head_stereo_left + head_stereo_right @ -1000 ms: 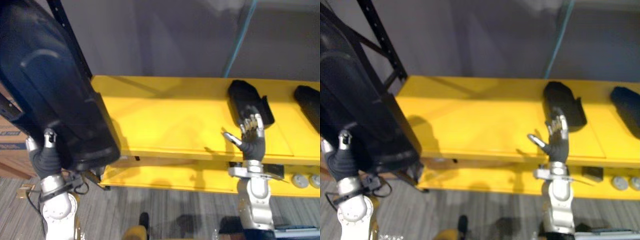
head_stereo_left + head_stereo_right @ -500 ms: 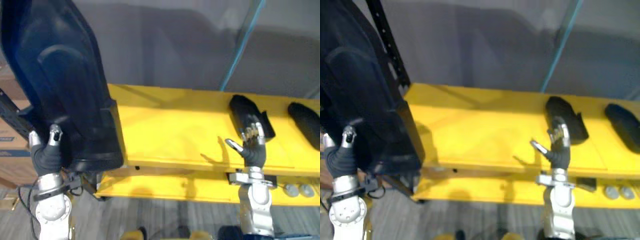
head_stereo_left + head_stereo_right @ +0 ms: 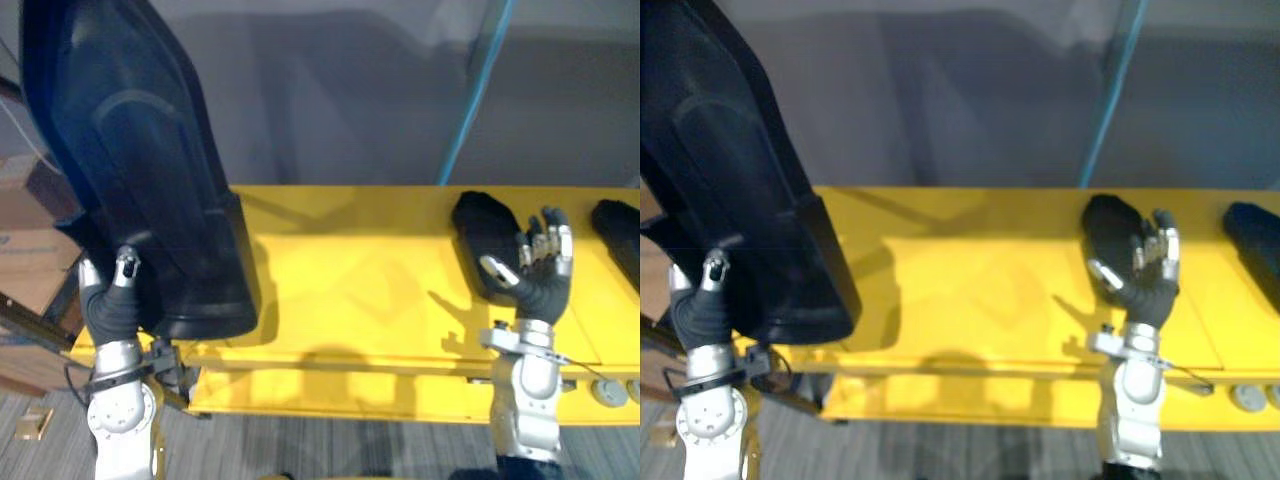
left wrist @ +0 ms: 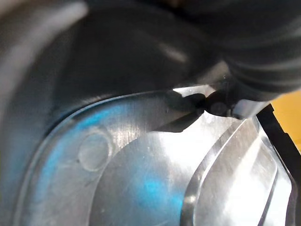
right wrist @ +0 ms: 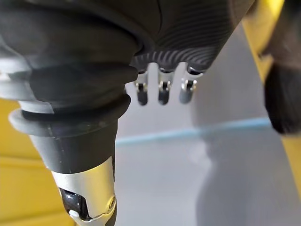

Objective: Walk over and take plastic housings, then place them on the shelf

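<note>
Plastic housing [image 3: 130,170], large and black, stands upright against the left hand [image 3: 105,305]; how that hand grips it I cannot tell. It has come up over the left end of the yellow shelf [image 3: 350,270], probably ready to set down. Right hand [image 3: 540,285] is spread wide, empty.

Shelf [image 3: 360,290] bare mid-span; large housing [image 3: 140,180] covers left end, black housing [image 3: 480,235] occupies right (second housing [image 3: 622,225] beyond).
</note>
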